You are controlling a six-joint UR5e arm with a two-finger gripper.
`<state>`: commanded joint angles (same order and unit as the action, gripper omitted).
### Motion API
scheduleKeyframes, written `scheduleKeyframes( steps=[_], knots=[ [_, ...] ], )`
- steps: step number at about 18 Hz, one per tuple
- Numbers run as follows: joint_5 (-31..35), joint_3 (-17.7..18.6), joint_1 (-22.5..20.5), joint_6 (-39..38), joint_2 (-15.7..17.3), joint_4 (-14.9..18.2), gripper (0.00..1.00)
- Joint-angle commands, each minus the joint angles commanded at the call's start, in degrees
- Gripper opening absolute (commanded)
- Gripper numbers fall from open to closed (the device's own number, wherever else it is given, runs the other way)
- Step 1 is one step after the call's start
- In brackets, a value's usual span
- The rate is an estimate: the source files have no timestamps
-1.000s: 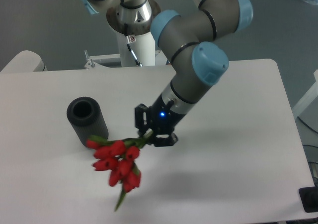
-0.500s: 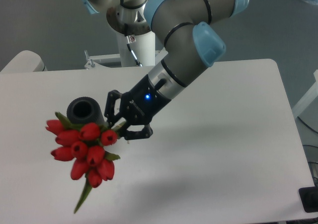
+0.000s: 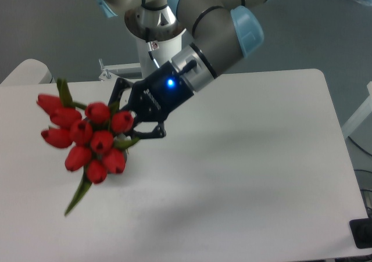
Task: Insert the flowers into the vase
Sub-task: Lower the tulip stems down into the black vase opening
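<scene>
The flowers (image 3: 87, 135), a bunch of red tulip buds with green stems, hang in the air over the left part of the white table (image 3: 250, 157). One long leaf droops down to the lower left and another sticks up at the top left. My gripper (image 3: 133, 122) is shut on the stems at the bunch's right side, with the buds pointing left, away from the arm. The vase is hidden behind the bunch.
The arm's white base column (image 3: 158, 50) stands at the table's back edge, just behind the gripper. A white rounded object (image 3: 26, 71) sits off the table's far left corner. A small black object (image 3: 362, 233) lies at the lower right corner.
The gripper has carried the flowers up and to the left. The bunch now covers the black vase, which stood in plain sight to its left before.
</scene>
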<state>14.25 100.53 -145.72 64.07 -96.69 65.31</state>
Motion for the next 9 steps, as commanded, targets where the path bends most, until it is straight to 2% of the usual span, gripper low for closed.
scheduleKeyframes(
  steps=[2, 9],
  knots=[
    [-0.36, 2.03, 0.00, 0.70, 1.23, -0.71, 0.00],
    [-0.36, 5.11, 0.26, 0.97, 3.88, -0.89, 0.00]
  ],
)
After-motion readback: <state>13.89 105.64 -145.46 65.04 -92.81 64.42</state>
